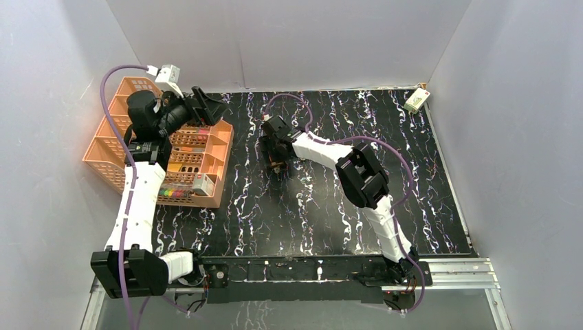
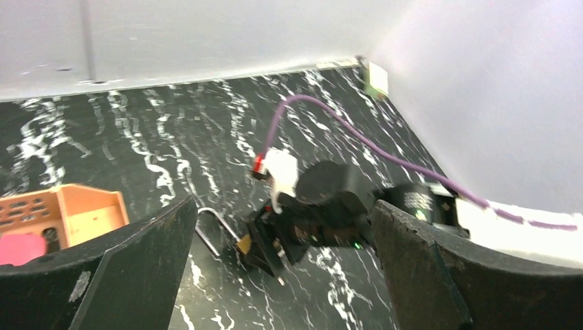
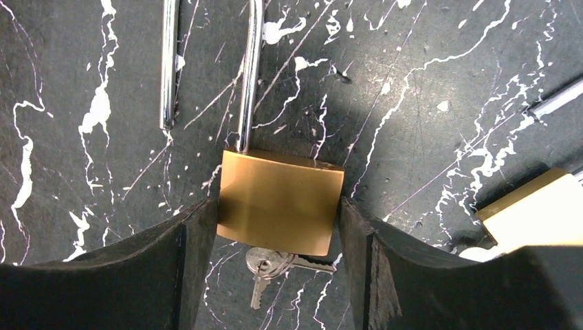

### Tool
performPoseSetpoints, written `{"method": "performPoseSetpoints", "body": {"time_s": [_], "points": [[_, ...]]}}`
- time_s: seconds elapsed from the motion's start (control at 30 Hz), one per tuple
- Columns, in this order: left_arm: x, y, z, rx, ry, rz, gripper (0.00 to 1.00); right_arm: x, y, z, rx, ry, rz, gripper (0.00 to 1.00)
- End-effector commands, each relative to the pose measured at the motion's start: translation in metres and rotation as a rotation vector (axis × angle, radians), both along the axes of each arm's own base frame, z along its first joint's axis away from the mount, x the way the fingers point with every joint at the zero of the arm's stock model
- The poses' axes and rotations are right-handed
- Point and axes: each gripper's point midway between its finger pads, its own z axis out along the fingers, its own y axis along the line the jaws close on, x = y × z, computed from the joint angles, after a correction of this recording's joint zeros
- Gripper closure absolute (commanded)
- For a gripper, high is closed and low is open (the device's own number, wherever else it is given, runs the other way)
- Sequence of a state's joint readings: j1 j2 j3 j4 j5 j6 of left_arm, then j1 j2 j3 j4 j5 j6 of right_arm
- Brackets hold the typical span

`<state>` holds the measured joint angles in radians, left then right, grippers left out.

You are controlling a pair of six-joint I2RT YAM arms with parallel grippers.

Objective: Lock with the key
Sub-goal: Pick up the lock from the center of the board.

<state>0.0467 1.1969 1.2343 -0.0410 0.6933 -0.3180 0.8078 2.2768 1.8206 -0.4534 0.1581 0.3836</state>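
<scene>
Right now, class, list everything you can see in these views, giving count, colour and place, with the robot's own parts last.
brass padlock: one, gold body, chrome shackle open, table centre
keys: small silver bunch, at that padlock's bottom edge
second padlock: one, gold, partly in view, beside the first
basket: one, orange, far left, small items inside
small box: one, white and green, far right corner
table: one, black with white veins
left gripper: open, above the basket
right gripper: part open around the brass padlock

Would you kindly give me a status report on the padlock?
Left tool open, empty. Right tool around padlock; shackle open, key at base. Nothing blocking.
</scene>
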Motion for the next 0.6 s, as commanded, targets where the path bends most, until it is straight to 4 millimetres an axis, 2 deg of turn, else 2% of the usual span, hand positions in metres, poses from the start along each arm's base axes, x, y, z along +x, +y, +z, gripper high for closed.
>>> {"method": "performPoseSetpoints", "body": {"time_s": [0.0,0.07,0.17,0.4,0.47,0.57], "points": [[0.015,0.035,0.002,-0.036,-0.017,0.262,0.02,-0.007,-0.014,-0.023,-0.103,0.029,-0.044,0.32],[0.015,0.043,-0.012,-0.009,0.007,0.311,0.02,-0.008,-0.023,-0.019,-0.15,-0.008,-0.047,0.32],[0.01,0.052,-0.04,0.025,0.074,0.356,0.02,-0.012,-0.03,-0.019,-0.194,-0.049,-0.033,0.28],[0.003,0.044,-0.063,-0.007,0.127,0.321,0.02,-0.025,-0.031,-0.038,-0.309,-0.054,0.003,0.25],[0.002,0.044,-0.065,-0.009,0.132,0.323,0.02,-0.03,-0.031,-0.044,-0.324,-0.032,0.01,0.3],[0.002,0.054,-0.063,0.013,0.121,0.38,0.02,-0.041,-0.027,-0.049,-0.292,0.012,0.033,0.48]]}}
